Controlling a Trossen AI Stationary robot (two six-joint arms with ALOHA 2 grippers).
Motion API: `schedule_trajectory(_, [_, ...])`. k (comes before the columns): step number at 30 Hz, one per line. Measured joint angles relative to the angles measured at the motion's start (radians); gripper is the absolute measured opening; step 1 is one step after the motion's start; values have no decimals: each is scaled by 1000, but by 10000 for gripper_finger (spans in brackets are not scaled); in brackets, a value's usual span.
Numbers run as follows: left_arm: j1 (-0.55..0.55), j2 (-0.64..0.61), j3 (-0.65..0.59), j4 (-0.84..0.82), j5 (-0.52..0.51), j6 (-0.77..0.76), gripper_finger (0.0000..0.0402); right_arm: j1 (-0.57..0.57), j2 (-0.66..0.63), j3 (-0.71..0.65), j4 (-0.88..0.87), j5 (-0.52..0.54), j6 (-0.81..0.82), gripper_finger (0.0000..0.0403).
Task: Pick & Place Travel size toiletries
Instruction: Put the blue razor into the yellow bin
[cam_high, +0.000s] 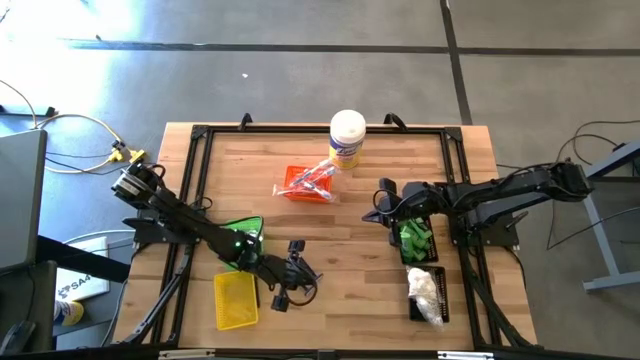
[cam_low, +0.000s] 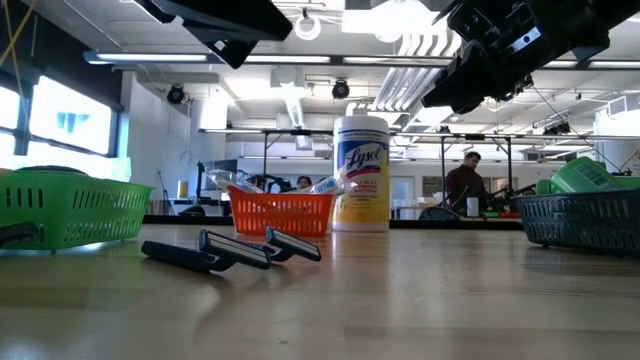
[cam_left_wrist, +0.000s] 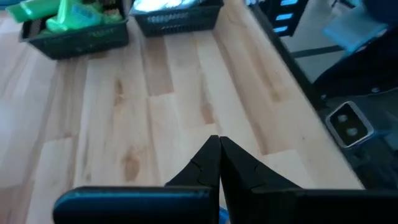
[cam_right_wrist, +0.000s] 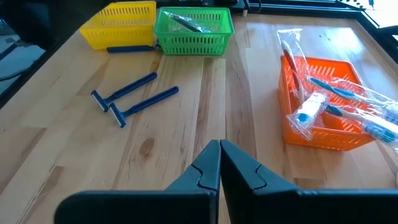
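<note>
Blue razors (cam_right_wrist: 134, 96) lay loose on the wooden surface (cam_right_wrist: 186, 143) near the green basket (cam_right_wrist: 194, 31), well ahead of the right gripper (cam_right_wrist: 219, 144), whose fingers were pressed together, holding nothing. Likewise the left gripper (cam_left_wrist: 219, 140) hovered closed and empty over the razors.

The table (cam_right_wrist: 186, 124) is pale wood planking with visible grain and a smooth, faintly glossy finish. Orange tray (cam_right_wrist: 323, 134), green tray (cam_right_wrist: 193, 38) and yellow tray (cam_right_wrist: 118, 28) look like slotted plastic. Clear crinkled wrap glints around the toothbrush kits (cam_right_wrist: 339, 102). Two razors (cam_right_wrist: 134, 96) have dark blue matt plastic handles. The white canister (cam_low: 360, 175) has a glossy printed label. Both arms' fingers (cam_right_wrist: 219, 168) are matt black.
</note>
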Motion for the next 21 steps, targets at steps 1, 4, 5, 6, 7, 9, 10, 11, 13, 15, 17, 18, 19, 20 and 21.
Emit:
schedule_trajectory(1, [3,0,0,-7,-4,0,0,0,0,0,0,0,0,3])
schedule_trajectory(4, [6,0,0,-8,-10,-3,0,0,0,0,0,-4,4,3])
schedule_trajectory(5, [6,0,0,-8,-11,-3,0,0,0,0,0,-11,10,3])
schedule_trajectory(6, [5,0,0,-8,-11,-3,0,0,0,0,0,-19,16,3])
schedule_trajectory(7, [4,0,0,-10,-12,-3,0,0,0,0,0,-21,19,3])
schedule_trajectory(9, [2,0,0,-12,-12,-3,0,0,0,0,0,-23,18,3])
schedule_trajectory(10, [2,0,0,-11,-12,-3,0,0,0,0,0,-22,18,3])
schedule_trajectory(11, [3,0,0,-12,-12,-3,0,0,0,0,0,-22,18,3])
schedule_trajectory(13, [3,0,0,-12,-13,-2,0,0,0,0,0,-22,18,3])
schedule_trajectory(15, [4,0,0,-12,-15,0,0,0,0,0,0,-22,18,3])
schedule_trajectory(17, [3,0,0,-15,-15,-3,0,0,0,0,0,-19,18,3])
schedule_trajectory(18, [3,0,0,-23,-15,-20,1,0,0,0,0,-19,18,3])
schedule_trajectory(19, [3,0,0,-38,-15,-50,4,0,0,0,0,-19,18,3])
schedule_trajectory(20, [8,0,0,-59,-14,-82,9,0,0,0,0,-19,18,3])
schedule_trajectory(21, [16,0,0,-86,-13,-109,16,0,0,0,0,-19,18,3])
